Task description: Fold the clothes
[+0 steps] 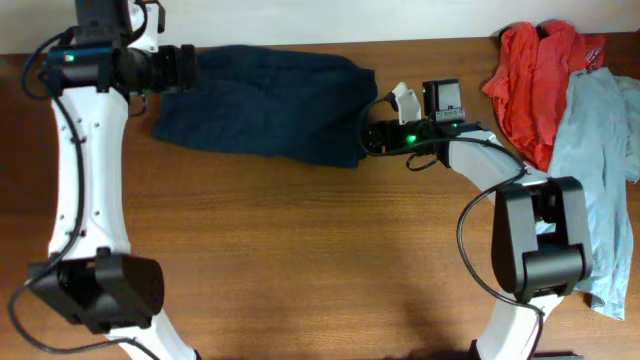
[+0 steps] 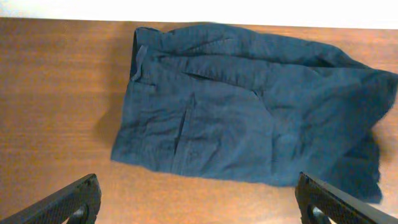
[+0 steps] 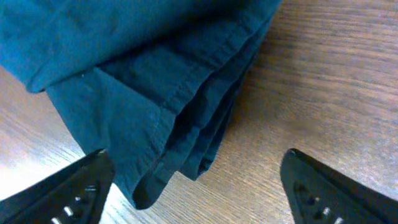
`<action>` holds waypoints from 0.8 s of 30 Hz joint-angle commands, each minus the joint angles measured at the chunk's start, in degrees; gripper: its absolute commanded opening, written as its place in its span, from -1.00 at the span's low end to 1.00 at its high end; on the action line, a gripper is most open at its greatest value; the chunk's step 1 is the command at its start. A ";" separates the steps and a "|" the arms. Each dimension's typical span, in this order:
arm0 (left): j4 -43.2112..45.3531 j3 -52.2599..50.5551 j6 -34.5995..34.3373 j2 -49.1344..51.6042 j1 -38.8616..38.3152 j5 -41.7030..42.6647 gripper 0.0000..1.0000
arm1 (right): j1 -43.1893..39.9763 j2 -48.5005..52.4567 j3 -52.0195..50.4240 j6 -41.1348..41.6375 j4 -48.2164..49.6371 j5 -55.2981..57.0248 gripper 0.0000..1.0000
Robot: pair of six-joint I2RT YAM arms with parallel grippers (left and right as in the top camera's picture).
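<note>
Dark navy-blue cloth shorts [image 2: 249,106] lie ahead of the left gripper [image 2: 199,206], jaws spread and empty. The right gripper [image 3: 196,193], jaws spread, straddles their layered hem [image 3: 177,118], probably to pinch it.

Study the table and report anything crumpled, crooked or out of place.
The navy shorts lie folded but wrinkled, their layered hem edges uneven. At the right, a red garment and pale blue shirt sit in an unfolded, crumpled heap.
</note>
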 commanded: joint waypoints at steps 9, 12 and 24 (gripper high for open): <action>-6.01 0.63 -0.35 -2.49 0.28 -1.46 0.99 | 3.63 5.29 0.68 2.43 4.42 -1.64 0.55; -7.17 0.63 -0.33 -2.49 0.31 -1.73 0.99 | 4.52 6.49 0.68 4.35 6.95 -1.55 0.56; -8.61 0.63 -0.33 -2.49 0.31 -2.60 0.99 | 4.76 8.63 0.74 8.68 7.74 1.07 -0.49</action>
